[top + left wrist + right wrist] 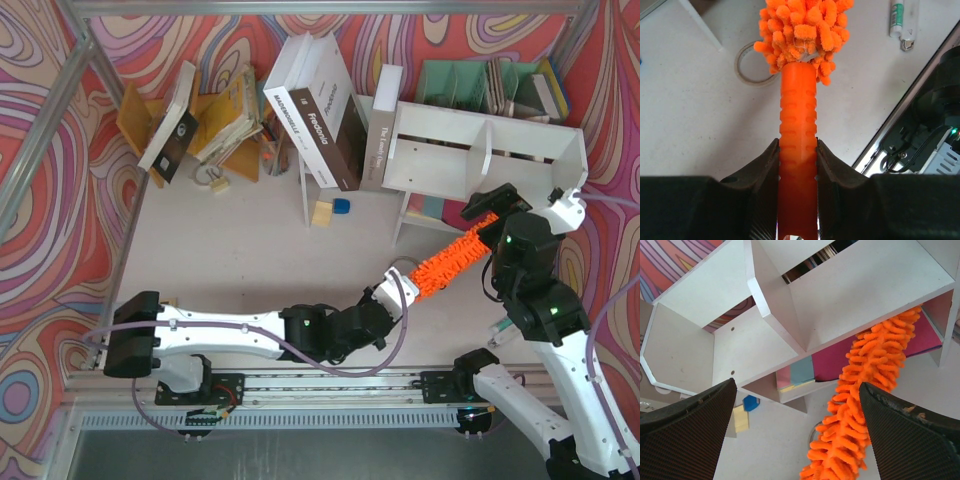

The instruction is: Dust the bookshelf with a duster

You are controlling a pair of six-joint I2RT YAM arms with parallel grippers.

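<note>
The white bookshelf stands at the back right with two open compartments; the right wrist view shows it from the front. The orange duster lies slanted from my left gripper up towards the shelf's bottom board. My left gripper is shut on the smooth orange handle, jaws pressed on both sides. The fluffy head reaches under the shelf's lower edge, by a pink sheet. My right gripper is open and empty, hovering just above the duster's tip; its jaws are wide apart.
Large books lean at the back middle and a mint-green organizer stands behind the shelf. A tape ring and a marker lie on the table. Small yellow and blue blocks sit left of the shelf.
</note>
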